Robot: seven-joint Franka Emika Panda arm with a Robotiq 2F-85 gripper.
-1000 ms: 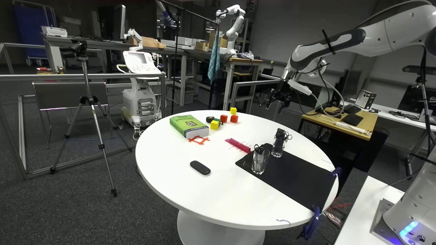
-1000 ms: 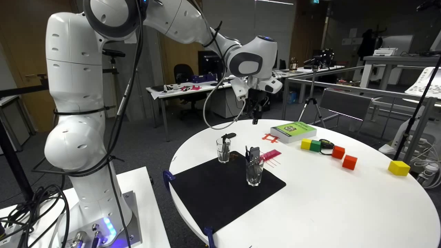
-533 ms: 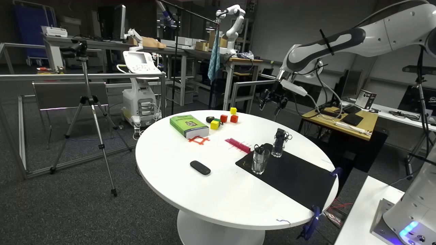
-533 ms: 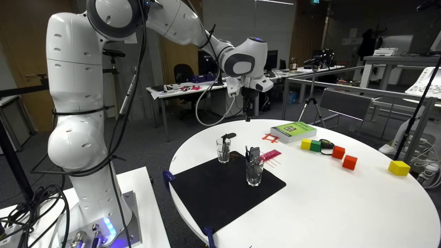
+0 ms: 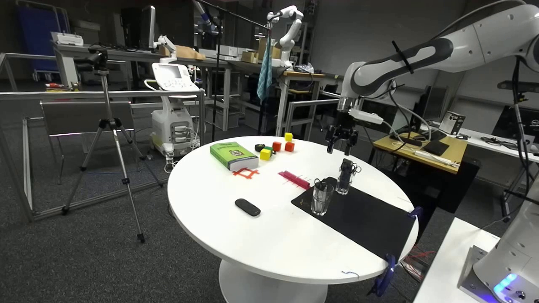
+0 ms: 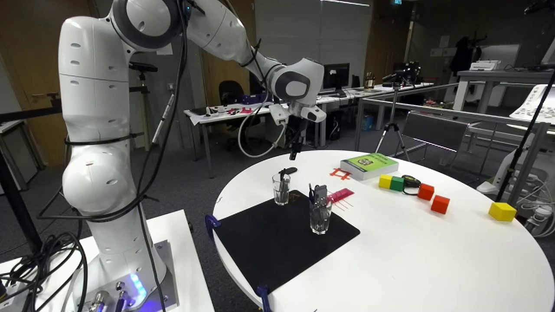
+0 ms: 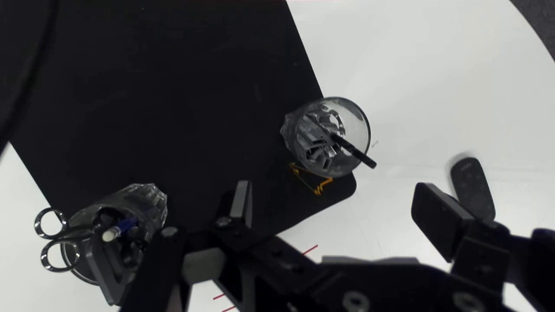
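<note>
Hand (image 5: 339, 151) lowered, two glasses (image 6: 320, 219), five cubes (image 6: 426, 192)

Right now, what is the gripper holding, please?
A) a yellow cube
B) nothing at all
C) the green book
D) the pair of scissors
B: an exterior view shows the gripper open above the table, and in the wrist view its fingers are apart, with nothing gripped between them.

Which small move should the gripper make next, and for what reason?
Probably a slight shift of the gripper toward the glass that holds the black stick. In the wrist view, the spread fingers hold nothing, and this glass shows just beyond the gap between them, roughly centred on it.
</note>
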